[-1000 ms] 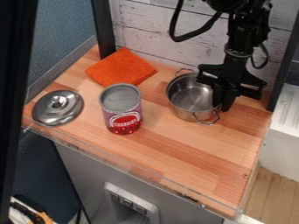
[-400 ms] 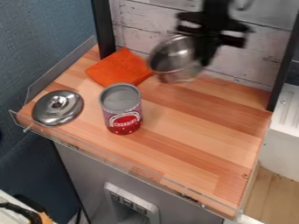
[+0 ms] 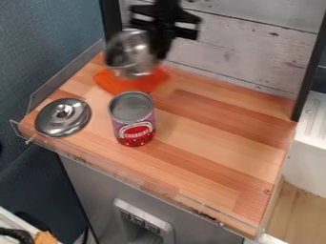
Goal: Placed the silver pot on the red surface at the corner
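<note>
– Where's the pot (image 3: 129, 53)?
– Upper left of the frame, tilted, in the air over the red cloth (image 3: 135, 85).
– And the claw (image 3: 157, 51)?
– Near the top edge, left of centre, clamped on the pot's right side.
– Anything else?
– A can (image 3: 132, 125) upright just below the cloth, and a lid (image 3: 64, 121) at the left.

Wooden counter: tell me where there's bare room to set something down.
The widest free patch of counter runs from the can to the right edge, in front of the plank wall. A narrow strip separates can and lid. It is crowded at the back left, where the claw holds the silver pot over the orange cloth.
</note>
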`<state>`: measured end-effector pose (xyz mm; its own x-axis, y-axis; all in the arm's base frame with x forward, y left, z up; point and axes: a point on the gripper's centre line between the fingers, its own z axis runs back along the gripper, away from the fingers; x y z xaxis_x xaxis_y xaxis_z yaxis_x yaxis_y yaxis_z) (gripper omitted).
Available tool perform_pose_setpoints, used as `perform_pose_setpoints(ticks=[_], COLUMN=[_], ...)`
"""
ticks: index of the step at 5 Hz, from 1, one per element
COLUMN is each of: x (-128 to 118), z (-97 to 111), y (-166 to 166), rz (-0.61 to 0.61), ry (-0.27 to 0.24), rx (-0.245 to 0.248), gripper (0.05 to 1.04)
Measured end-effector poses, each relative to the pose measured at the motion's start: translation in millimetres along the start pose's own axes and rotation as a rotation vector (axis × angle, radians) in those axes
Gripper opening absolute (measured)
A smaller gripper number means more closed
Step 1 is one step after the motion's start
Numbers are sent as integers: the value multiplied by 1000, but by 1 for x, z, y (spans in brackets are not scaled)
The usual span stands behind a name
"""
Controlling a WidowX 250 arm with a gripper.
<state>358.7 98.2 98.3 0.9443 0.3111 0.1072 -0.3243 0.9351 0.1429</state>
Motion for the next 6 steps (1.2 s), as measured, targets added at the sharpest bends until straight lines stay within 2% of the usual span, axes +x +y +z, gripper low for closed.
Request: perform_pose_setpoints(ticks=[1,2,4,5,6], x=[12,20,16,14,14], z=[-16,-28,-59,-67,-66], y=[18,16,10,8,8], rz=[18,4,-25,-31,-57], ry=[19,38,114,141,140], rx=[12,17,11,11,11], gripper=[69,68,68,91,252])
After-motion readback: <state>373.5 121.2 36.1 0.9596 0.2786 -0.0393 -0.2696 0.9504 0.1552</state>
